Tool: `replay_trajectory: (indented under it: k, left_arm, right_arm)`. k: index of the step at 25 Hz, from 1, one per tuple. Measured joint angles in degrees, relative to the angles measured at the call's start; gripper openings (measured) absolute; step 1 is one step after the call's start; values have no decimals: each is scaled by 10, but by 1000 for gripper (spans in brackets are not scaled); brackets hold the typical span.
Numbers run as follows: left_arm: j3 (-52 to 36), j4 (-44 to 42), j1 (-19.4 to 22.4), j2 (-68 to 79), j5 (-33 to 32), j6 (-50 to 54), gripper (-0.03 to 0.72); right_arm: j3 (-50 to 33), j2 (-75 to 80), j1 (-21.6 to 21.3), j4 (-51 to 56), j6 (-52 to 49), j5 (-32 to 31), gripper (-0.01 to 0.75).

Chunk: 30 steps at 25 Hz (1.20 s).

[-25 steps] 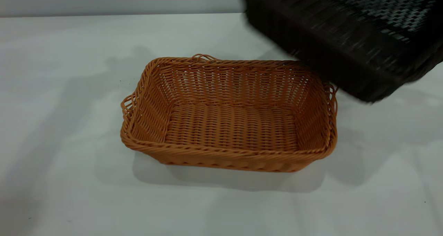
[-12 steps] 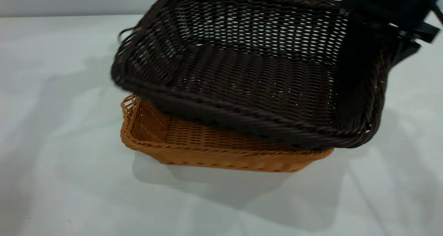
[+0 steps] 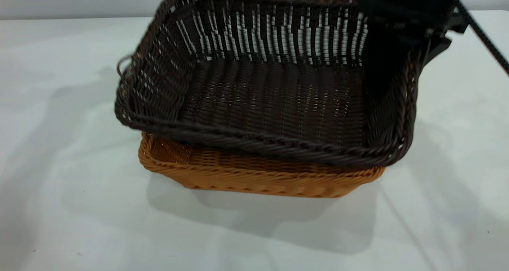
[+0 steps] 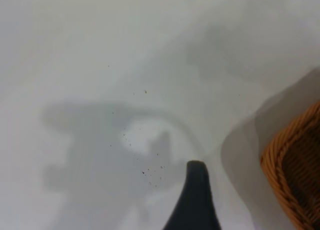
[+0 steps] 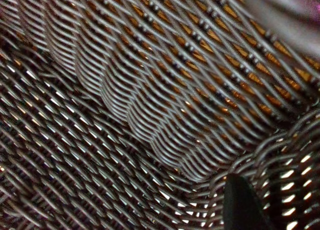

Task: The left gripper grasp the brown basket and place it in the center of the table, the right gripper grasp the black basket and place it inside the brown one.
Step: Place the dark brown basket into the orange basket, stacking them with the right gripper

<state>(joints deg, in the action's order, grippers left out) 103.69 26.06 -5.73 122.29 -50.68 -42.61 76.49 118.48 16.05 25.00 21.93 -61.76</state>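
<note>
Baskets fill the middle of the exterior frame. The brown basket point(image 3: 254, 179) is seated on the table point(image 3: 63, 207), slightly below the frame's centre, and only its near wall and its left corner are left uncovered. The black basket point(image 3: 270, 88) is held directly over it, tilted so that its far wall is raised toward the top edge of the frame while its near braided rim is lowered just above the brown rim; whether the two rims are touching cannot be told. A small loop handle is seen on the black basket's left end.

The right gripper point(image 3: 391, 44) is found at the upper right of the exterior frame, pinched on the black basket's right-hand wall, with one dark finger laid down the inside of that wall. In the right wrist picture, a single black fingertip point(image 5: 240, 202) is seen at the lower right against the dark weave, and orange strands of the brown basket point(image 5: 235, 39) are glimpsed through the gaps toward the upper right.

The left gripper is not seen in the exterior frame. In the left wrist picture only one black fingertip point(image 4: 195, 190) is shown, at the bottom centre above bare tabletop, so it cannot be told whether that claw is spread or pressed together. A corner of the brown basket point(image 4: 295, 170) is caught at the right edge of that picture, apart from the fingertip.
</note>
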Motion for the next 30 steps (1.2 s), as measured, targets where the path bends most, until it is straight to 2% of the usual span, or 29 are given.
replay_trajectory:
  k: [19,25,30]
  left_arm:
    - [0,15,0,0,3,1,547]
    - [0,15,0,0,1,1,547]
    - [0,15,0,0,0,0,547]
  right_arm:
    - [2,26,33,12,-1,53,241]
    - [2,30,34,-52,-4,78,240]
    - [2,31,34,-62,-10,81,240]
